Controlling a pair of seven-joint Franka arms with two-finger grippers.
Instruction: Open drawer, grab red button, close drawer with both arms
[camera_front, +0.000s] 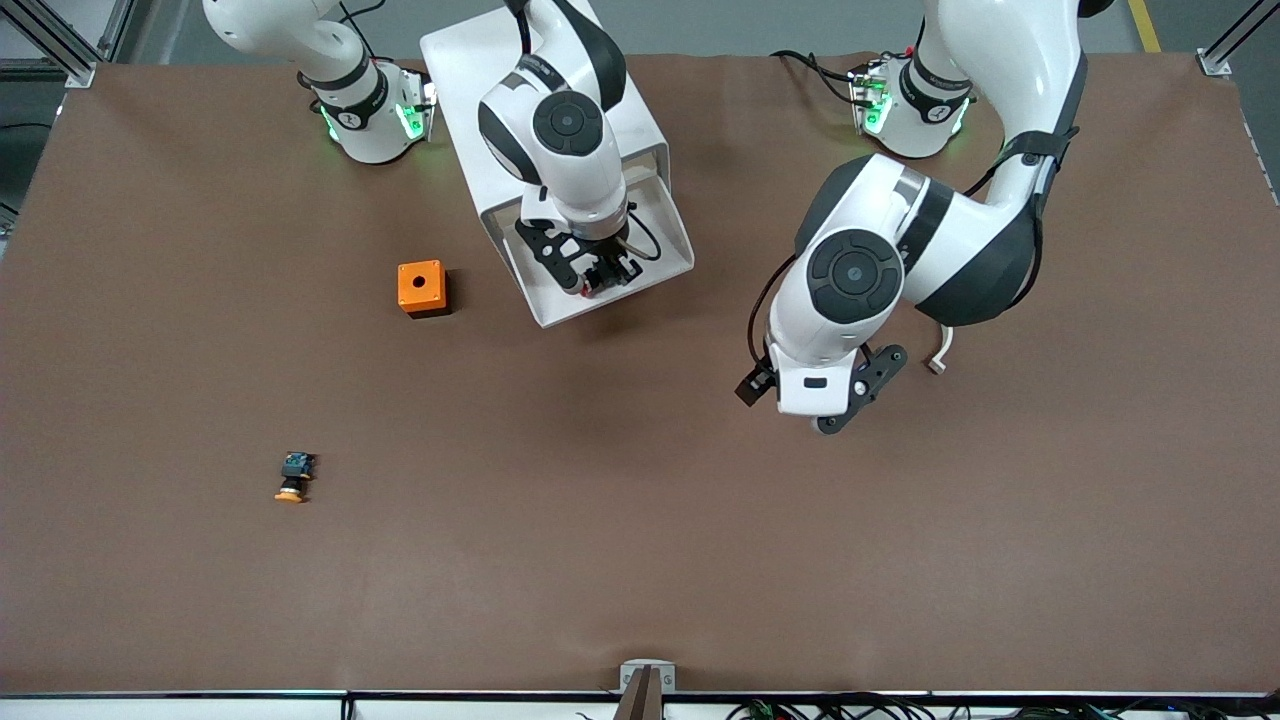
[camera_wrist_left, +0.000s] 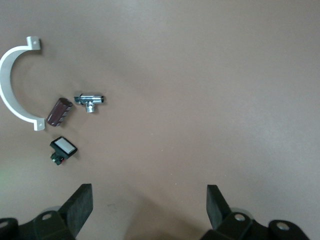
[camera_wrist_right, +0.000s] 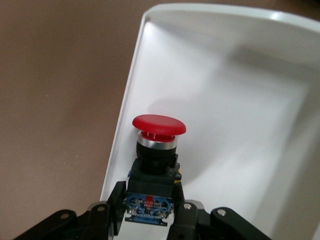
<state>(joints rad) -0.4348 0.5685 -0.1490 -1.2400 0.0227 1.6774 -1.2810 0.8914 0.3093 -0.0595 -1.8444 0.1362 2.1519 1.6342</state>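
The button (camera_wrist_right: 158, 150) is sitting in the pulled-out drawer (camera_front: 668, 232), and my right gripper (camera_wrist_right: 150, 200) is clamping its black body. My left gripper (camera_wrist_left: 149, 205) is hanging wide open, gripping nothing, over the bench (camera_front: 640, 560). On the bench are lying one orange box (camera_front: 422, 288) and one orange-capped button (camera_front: 294, 477).

A robotics lab: two white arms (camera_front: 560, 130) bolted to a brown-covered table (camera_front: 640, 560) framed by aluminium rails.

An orange box with a hole (camera_front: 422, 288) stands on the brown table (camera_front: 640, 560); an orange-capped button (camera_front: 294, 477) lies nearer the front camera. A white curved bracket (camera_wrist_left: 15, 82), a dark red block (camera_wrist_left: 59, 111), a metal fitting (camera_wrist_left: 89, 100) and a small black-framed switch (camera_wrist_left: 63, 149) lie close together.
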